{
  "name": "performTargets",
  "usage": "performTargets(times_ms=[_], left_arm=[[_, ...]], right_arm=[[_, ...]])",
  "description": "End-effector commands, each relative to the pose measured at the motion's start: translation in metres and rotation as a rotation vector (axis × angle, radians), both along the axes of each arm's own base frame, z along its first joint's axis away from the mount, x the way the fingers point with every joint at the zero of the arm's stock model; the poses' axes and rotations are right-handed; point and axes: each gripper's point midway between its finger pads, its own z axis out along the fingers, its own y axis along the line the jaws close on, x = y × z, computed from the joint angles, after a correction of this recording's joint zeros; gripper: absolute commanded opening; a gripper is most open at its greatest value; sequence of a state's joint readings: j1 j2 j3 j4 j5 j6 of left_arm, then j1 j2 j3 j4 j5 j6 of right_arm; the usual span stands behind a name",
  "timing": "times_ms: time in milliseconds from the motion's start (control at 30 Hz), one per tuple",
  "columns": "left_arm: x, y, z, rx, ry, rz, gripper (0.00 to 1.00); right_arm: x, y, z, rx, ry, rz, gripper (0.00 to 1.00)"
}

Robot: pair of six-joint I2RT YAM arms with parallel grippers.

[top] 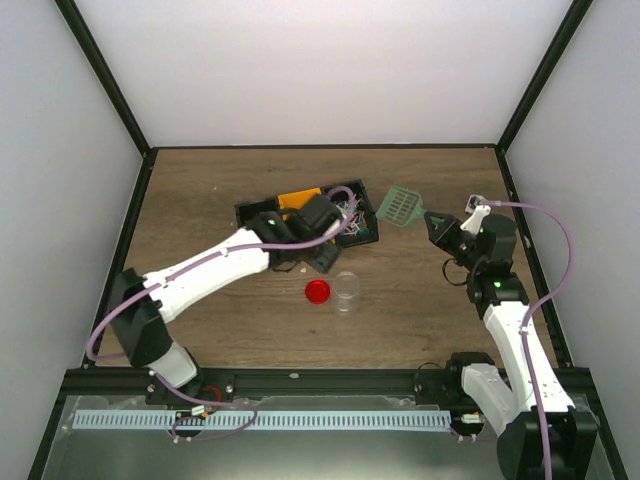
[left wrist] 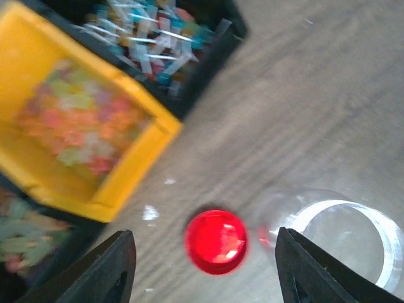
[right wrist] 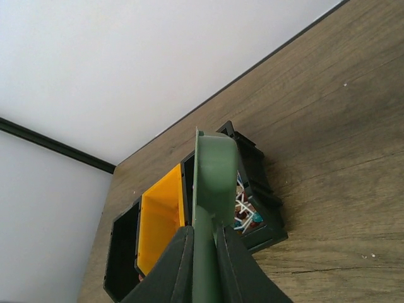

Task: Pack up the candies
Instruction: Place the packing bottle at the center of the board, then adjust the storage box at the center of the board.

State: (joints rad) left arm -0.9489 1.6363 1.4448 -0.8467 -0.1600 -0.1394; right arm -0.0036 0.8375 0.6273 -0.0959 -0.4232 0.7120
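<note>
Candies (left wrist: 82,126) fill tray bins (left wrist: 136,170) toward the tabletop (top: 220,320) far edge: tiny, light, loose, likely better scooped than pinched. Right tool (right wrist: 203,265) grips the green scoop (right wrist: 211,183); left tool (left wrist: 205,259) open, empty

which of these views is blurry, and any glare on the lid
left wrist view: soft all over, the candies in the yellow bin smear together, and a white glare spot sits on the red lid; top external view: sharp and evenly lit; right wrist view: table grain crisp behind the green scoop.
</note>
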Motion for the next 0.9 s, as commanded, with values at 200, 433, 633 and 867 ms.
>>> performTargets(times_ms=[200, 433, 633, 867], left_arm=[[0.099, 0.097, 0.007, 0.011, -0.032, 0.282, 0.79], [0.133, 0.109, -0.045, 0.057, 0.021, 0.428, 0.63], [0.162, 0.137, -0.027, -0.032, -0.038, 0.429, 0.5], [0.162, 0.15, -0.051, 0.102, 0.03, 0.329, 0.4]], right_arm=[[0.008, 0.001, -0.008, 0.013, 0.001, 0.016, 0.01], [0.012, 0.004, -0.016, 0.018, 0.018, 0.034, 0.01], [0.011, 0.004, -0.029, 0.007, 0.041, 0.036, 0.01], [0.014, 0.004, -0.036, 0.012, 0.049, 0.041, 0.01]])
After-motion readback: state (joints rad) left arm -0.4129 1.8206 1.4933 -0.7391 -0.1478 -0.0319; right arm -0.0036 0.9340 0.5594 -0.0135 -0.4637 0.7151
